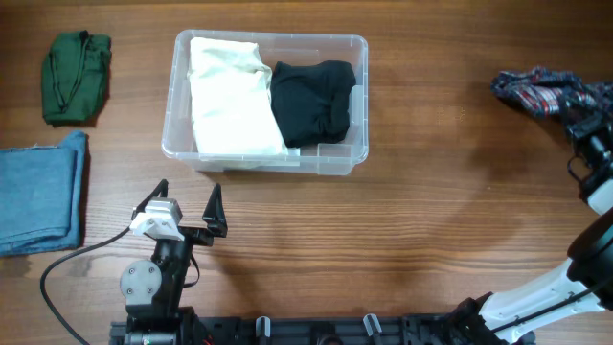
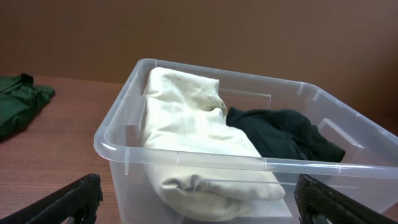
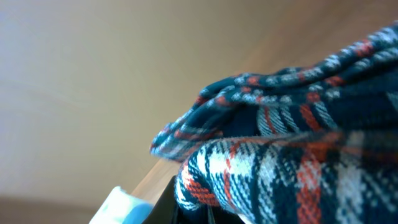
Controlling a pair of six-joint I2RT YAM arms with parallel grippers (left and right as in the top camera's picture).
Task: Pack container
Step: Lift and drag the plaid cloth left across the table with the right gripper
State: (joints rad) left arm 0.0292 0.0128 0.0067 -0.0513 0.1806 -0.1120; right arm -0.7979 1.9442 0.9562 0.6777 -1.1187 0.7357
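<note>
The clear plastic container (image 1: 359,45) stands at the table's back centre. It holds a folded cream cloth (image 1: 230,96) on the left and a black cloth (image 1: 311,101) on the right. My left gripper (image 1: 189,196) is open and empty just in front of the container. In the left wrist view its fingers (image 2: 199,211) frame the container's near wall (image 2: 186,158), with the cream cloth (image 2: 186,118) and black cloth (image 2: 280,134) inside. My right gripper (image 1: 584,129) is at the far right, shut on a plaid cloth (image 1: 541,91). That cloth fills the right wrist view (image 3: 292,143) above the jaws (image 3: 199,211).
A folded green cloth (image 1: 77,77) lies at the back left and also shows in the left wrist view (image 2: 18,102). A folded blue denim cloth (image 1: 38,192) lies at the left edge. The arm bases stand along the front edge.
</note>
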